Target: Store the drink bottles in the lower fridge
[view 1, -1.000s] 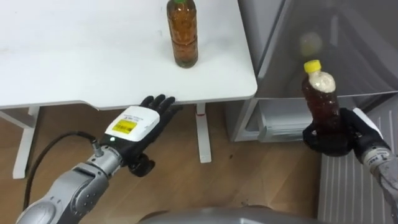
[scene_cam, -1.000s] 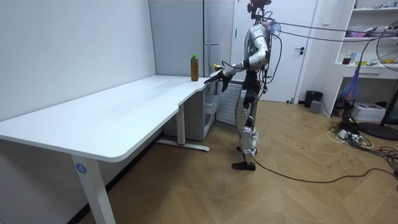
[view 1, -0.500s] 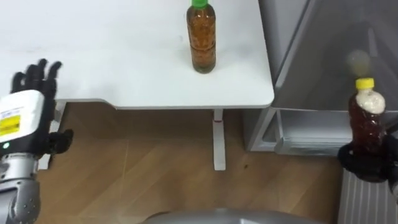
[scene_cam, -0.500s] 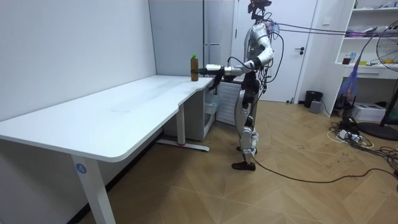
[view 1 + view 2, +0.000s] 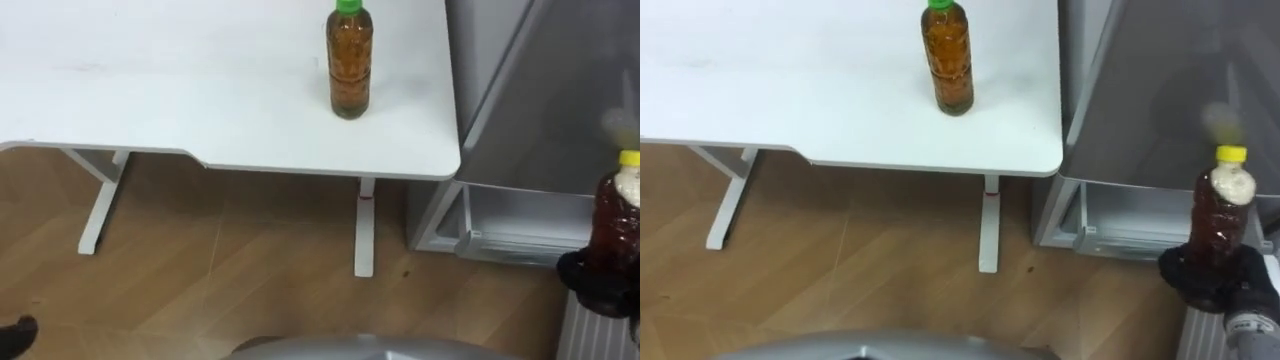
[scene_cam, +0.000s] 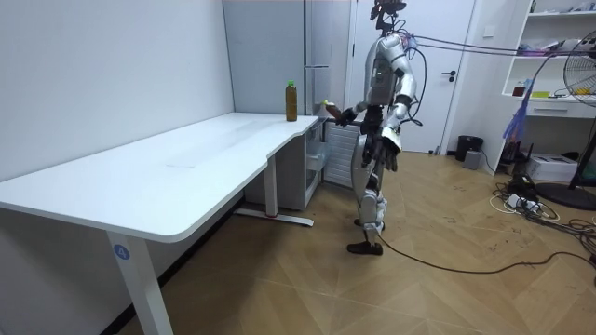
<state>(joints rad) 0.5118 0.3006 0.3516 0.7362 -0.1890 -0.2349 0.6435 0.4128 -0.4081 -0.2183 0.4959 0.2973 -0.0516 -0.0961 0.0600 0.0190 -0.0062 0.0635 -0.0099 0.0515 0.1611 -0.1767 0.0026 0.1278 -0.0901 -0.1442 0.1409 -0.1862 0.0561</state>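
wood floor point(image 5: 250, 260) and a long white table point(image 5: 200, 80) fill the room's near side. the robot stands at the table's far end, beside the grey fridge point(image 5: 1140, 100).

change: the left arm, stretched over the table edge a second ago, now hangs by the body in the room view. the left hand point(image 5: 20, 330) shows as a dark tip at the eye view's lower left; its state cannot be told. the head view has shifted as a whole, which is the camera's own move.

meaning (judged): no second pick-up is in progress, and the step in hand is delivery of the bottle already carried.

the right hand point(image 5: 1218, 278) is clenched round the base of the yellow-capped bottle point(image 5: 1220, 210). it is held upright before the fridge's lower part, near a pale drawer point(image 5: 1120, 228) and not yet inside.

the green-capped bottle point(image 5: 947, 60) stands near the table's end, well apart from both hands, still to be fetched.

in the way: the table corner point(image 5: 1045, 160) lies just beside the fridge, with the table leg point(image 5: 988, 225) below it.
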